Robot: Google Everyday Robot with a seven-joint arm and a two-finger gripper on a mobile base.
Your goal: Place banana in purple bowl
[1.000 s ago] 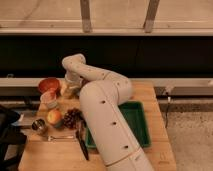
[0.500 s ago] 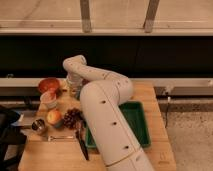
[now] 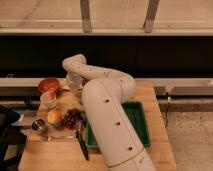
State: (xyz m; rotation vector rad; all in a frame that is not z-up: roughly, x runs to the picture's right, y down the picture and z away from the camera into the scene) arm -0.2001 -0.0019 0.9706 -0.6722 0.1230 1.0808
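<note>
My gripper (image 3: 73, 89) hangs at the end of the arm over the far left part of the wooden table (image 3: 155, 145), just right of the orange-red bowl (image 3: 49, 85). The wrist and arm cover what is under it. The banana shows in part, pale yellow, behind and beside the gripper. The purple bowl does not show clearly; only a dark reddish patch sits behind the arm beside the gripper.
A small pale cup (image 3: 49, 99) stands in front of the orange-red bowl. A round orange-red fruit (image 3: 54, 117), dark grapes (image 3: 72, 118), a metal cup (image 3: 38, 125), a fork (image 3: 56, 137) and a black knife (image 3: 81, 143) lie at the front left. A green tray (image 3: 137, 122) lies to the right.
The end of the arm with the gripper has stayed about where it was, beside the orange-red bowl. The things on the table have not moved.
</note>
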